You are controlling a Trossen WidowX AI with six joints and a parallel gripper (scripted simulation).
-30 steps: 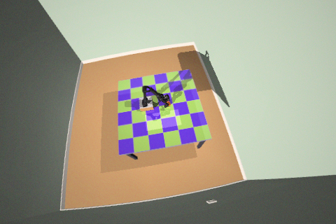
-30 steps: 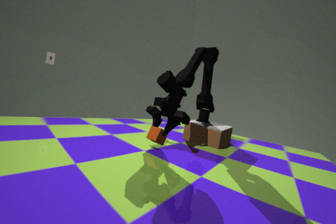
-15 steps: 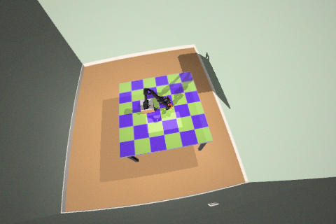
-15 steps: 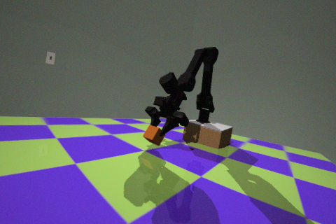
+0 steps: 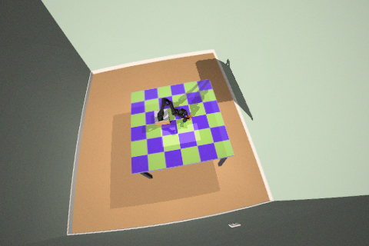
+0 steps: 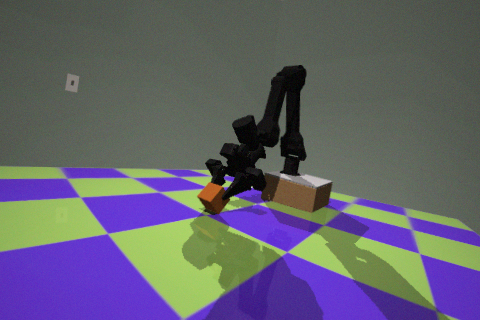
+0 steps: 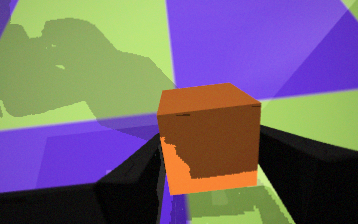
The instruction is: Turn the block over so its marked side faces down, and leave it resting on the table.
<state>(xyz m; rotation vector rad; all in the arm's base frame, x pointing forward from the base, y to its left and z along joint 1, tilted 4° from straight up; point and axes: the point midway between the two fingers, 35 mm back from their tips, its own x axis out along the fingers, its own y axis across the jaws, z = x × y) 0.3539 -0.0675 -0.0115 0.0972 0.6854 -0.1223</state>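
on my feed i'm seeing a desk [image 5: 174, 158] [image 6: 149, 212] [image 7: 210, 45] checkered in green and purple, with a pale-topped brown box [image 5: 163, 123] [image 6: 296, 193] resting on it, shadows falling across the squares.
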